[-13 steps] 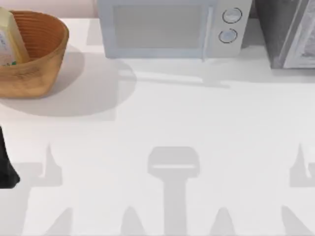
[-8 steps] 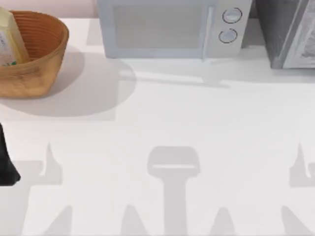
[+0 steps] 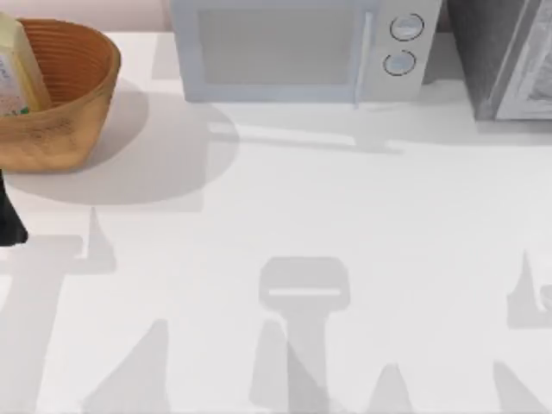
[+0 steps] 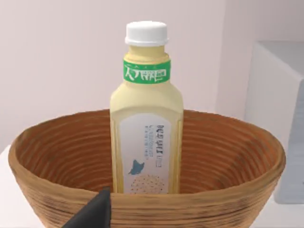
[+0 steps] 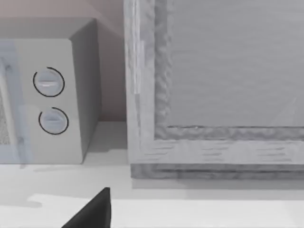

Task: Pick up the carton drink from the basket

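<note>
The carton drink [image 3: 15,65] is pale yellow and stands upright in the middle of the round wicker basket [image 3: 73,95] at the table's back left. The left wrist view faces it head on: the carton drink [image 4: 146,137] has a white cap, a green neck band and a white label, and it rises well above the basket's [image 4: 223,156] rim. My left gripper [image 3: 10,220] is a dark shape at the left edge, just in front of the basket and apart from it; its dark tip [image 4: 92,213] overlaps the near rim. My right gripper [image 5: 92,211] is out of the top view, off its right edge.
A white microwave [image 3: 293,52] stands at the back middle, right of the basket, its dials [image 5: 50,99] facing forward. A grey cabinet [image 3: 504,56] fills the back right corner, well beyond the right arm [image 5: 213,85]. Open tabletop [image 3: 328,198] lies in front.
My left gripper has moved toward the basket, from mid-depth at the left edge to just in front of it, and its shadow has shifted along. The right arm has not moved.
</note>
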Motion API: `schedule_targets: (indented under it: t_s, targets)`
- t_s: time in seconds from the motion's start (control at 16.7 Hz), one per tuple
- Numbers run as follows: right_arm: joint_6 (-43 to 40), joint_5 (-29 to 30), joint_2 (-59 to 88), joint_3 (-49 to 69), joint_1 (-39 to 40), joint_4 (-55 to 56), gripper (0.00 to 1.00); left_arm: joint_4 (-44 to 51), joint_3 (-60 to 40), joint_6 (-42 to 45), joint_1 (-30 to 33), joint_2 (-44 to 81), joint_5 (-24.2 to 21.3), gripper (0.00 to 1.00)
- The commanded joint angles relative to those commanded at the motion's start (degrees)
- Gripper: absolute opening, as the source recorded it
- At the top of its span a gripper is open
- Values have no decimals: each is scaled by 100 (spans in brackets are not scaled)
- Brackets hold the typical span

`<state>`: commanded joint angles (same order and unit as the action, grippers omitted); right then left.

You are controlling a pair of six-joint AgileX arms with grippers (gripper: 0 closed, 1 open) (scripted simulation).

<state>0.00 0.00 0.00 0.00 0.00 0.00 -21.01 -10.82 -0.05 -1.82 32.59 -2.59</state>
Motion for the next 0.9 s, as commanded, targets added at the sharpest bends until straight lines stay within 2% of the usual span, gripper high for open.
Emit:
schedule_targets:
  t_s: [0.6, 0.9]
  targets:
    - [0, 0, 0, 0, 0, 0, 100, -3419, -1839, 56, -298, 5162, -383, 100]
    - [0, 0, 0, 0, 0, 0, 100, -4648, -2499, 72, -407, 7091, -519, 100]
